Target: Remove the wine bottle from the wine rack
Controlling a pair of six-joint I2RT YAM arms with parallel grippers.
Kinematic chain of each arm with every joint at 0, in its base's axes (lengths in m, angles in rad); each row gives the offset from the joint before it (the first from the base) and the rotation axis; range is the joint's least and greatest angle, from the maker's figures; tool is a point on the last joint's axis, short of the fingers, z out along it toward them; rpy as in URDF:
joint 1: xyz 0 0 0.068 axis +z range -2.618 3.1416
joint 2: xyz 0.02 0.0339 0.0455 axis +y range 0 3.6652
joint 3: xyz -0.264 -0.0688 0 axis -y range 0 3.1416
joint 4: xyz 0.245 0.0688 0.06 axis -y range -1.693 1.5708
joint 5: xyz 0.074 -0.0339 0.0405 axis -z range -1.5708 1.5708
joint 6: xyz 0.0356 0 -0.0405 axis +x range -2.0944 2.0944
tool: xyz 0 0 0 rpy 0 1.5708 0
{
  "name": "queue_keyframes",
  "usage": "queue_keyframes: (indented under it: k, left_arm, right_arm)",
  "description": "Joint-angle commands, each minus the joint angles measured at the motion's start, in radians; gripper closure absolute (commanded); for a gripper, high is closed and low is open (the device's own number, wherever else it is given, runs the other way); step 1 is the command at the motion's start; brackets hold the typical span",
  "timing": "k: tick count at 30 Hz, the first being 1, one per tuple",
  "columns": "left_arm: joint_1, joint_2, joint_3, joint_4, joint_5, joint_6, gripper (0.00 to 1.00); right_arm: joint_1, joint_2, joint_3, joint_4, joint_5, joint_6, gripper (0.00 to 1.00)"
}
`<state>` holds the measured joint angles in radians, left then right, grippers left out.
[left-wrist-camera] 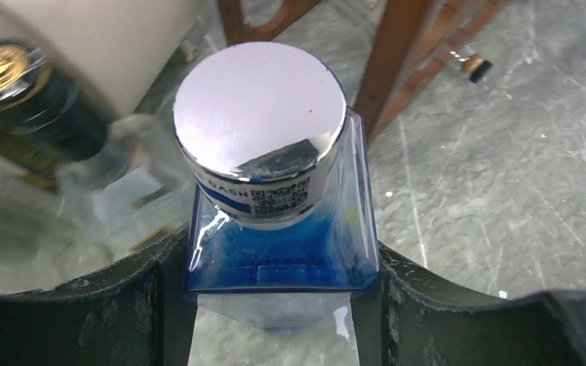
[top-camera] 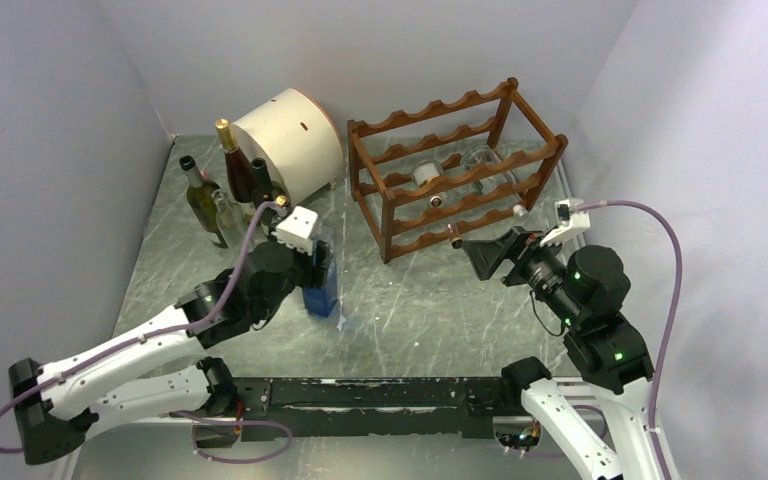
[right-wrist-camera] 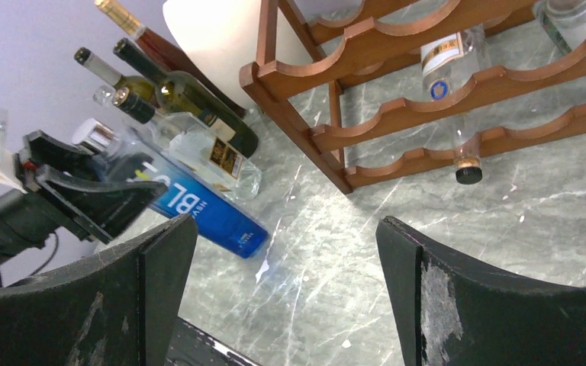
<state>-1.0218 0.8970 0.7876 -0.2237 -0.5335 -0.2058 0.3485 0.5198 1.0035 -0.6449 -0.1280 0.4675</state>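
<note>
your left tool grips the blue bottle upright at the table; your right tool stands wide and empty, near the wine rack.

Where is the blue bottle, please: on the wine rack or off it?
Off: the left tool grips the blue bottle upright, clear of the wine rack.

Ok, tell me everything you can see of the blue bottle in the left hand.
The blue bottle is square-shouldered, clear blue-tinted glass, with a round silvery cap above a white printed band and white lettering down its side. It is held upright off the wine rack, left of it, before the standing bottles. The left hand clamps its shoulders, one finger each side. Whether its base touches the table is unclear.
</note>
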Motion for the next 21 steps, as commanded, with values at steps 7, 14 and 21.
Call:
queue_keyframes:
  k: [7, 14, 21]
  left_arm:
    - [0.061, -0.258, 0.010, -0.189, -0.241, -0.194, 0.93]
    - [0.109, -0.301, -0.003, -0.136, -0.363, -0.082, 0.93]
    - [0.262, -0.245, 0.004, -0.102, -0.264, -0.051, 0.93]
  right_arm:
    - [0.006, 0.051, -0.061, 0.119, -0.062, 0.025, 0.08]
    - [0.006, 0.068, -0.063, 0.121, -0.075, 0.025, 0.08]
    - [0.006, 0.060, -0.059, 0.108, -0.065, 0.015, 0.08]
